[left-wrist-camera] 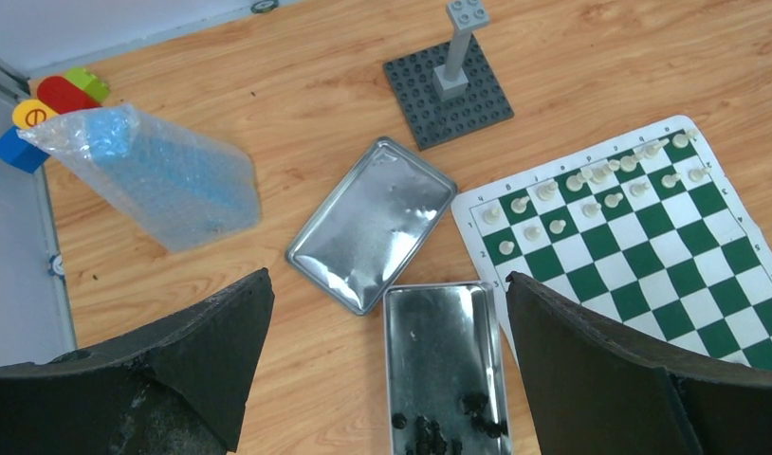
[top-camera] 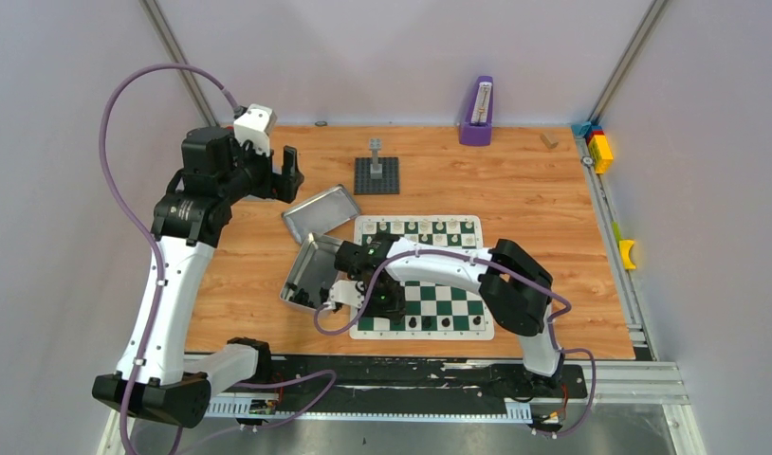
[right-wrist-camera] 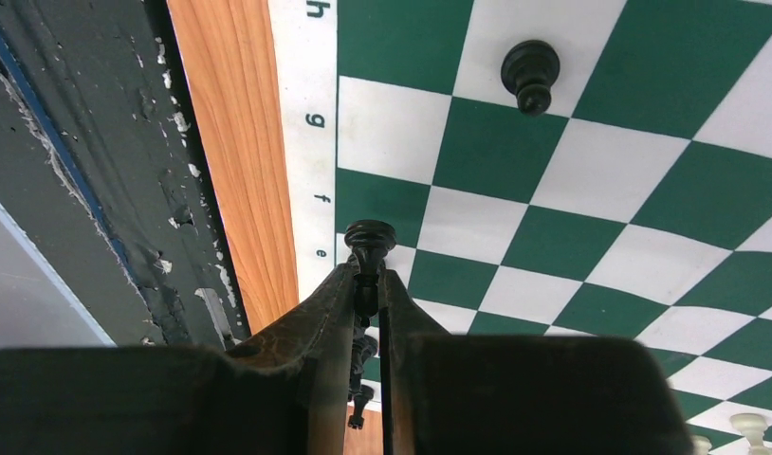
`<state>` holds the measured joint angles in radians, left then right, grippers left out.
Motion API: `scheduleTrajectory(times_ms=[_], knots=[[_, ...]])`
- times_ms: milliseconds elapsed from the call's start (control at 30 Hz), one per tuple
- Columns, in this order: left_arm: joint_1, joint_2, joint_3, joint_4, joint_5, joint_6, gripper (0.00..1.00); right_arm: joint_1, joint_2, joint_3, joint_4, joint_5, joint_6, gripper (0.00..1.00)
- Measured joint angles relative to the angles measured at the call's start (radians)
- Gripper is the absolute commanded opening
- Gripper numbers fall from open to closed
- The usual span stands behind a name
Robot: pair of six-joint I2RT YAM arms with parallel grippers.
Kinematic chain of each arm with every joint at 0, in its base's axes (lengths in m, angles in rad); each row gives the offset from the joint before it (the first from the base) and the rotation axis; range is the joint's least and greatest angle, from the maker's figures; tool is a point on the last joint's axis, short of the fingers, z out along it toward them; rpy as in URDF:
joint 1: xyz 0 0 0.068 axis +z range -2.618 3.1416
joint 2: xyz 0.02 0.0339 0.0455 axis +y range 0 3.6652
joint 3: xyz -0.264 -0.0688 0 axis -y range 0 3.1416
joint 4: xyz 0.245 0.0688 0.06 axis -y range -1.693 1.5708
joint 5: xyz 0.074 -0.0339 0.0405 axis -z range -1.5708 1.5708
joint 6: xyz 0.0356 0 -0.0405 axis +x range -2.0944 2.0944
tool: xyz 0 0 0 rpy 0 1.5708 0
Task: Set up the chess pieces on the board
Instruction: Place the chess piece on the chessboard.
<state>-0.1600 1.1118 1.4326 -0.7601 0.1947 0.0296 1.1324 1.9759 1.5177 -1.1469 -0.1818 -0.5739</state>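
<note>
The board (top-camera: 455, 305) lies mid-table, green and white checks. Cream-white chess pieces (top-camera: 425, 227) fill its far rows and a few black ones (top-camera: 430, 323) stand on the near row. My right gripper (right-wrist-camera: 366, 280) is shut on a black chess piece (right-wrist-camera: 370, 234), held low over the board's lettered edge near the near left corner (top-camera: 387, 301). Another black piece (right-wrist-camera: 530, 71) stands free on a square beyond. My left gripper (left-wrist-camera: 389, 275) hangs open and holds nothing, high up behind the silver tin (left-wrist-camera: 444, 351), where several black pieces (left-wrist-camera: 449, 431) lie.
The tin's lid (left-wrist-camera: 373, 223) lies beside the tin, left of the board. A grey brick tower on a dark baseplate (top-camera: 376, 173) stands behind. A plastic bag (left-wrist-camera: 155, 175) and coloured blocks (left-wrist-camera: 50, 104) show in the left wrist view; a purple holder (top-camera: 477, 114) stands at the back.
</note>
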Motion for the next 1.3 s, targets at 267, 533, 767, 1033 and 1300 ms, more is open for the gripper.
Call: scheduleTrajectory(times_ms=[267, 533, 767, 1033, 1300], knots=[[0.000, -0.021, -0.011, 0.000, 0.006, 0.003, 1.00, 0.018, 0.030, 0.002, 0.000, 0.009, 0.001, 0.00], [0.000, -0.023, -0.011, 0.001, 0.010, 0.003, 1.00, 0.024, 0.040, 0.002, 0.000, 0.020, 0.003, 0.03], [0.000, -0.023, -0.011, 0.001, 0.012, 0.003, 1.00, 0.025, 0.052, 0.004, -0.004, 0.028, 0.006, 0.10], [0.000, -0.023, -0.011, 0.001, 0.013, 0.004, 1.00, 0.026, 0.060, 0.009, -0.005, 0.034, 0.016, 0.28], [0.000, -0.023, -0.013, 0.001, 0.013, 0.010, 1.00, 0.026, 0.064, 0.016, 0.000, 0.035, 0.031, 0.44]])
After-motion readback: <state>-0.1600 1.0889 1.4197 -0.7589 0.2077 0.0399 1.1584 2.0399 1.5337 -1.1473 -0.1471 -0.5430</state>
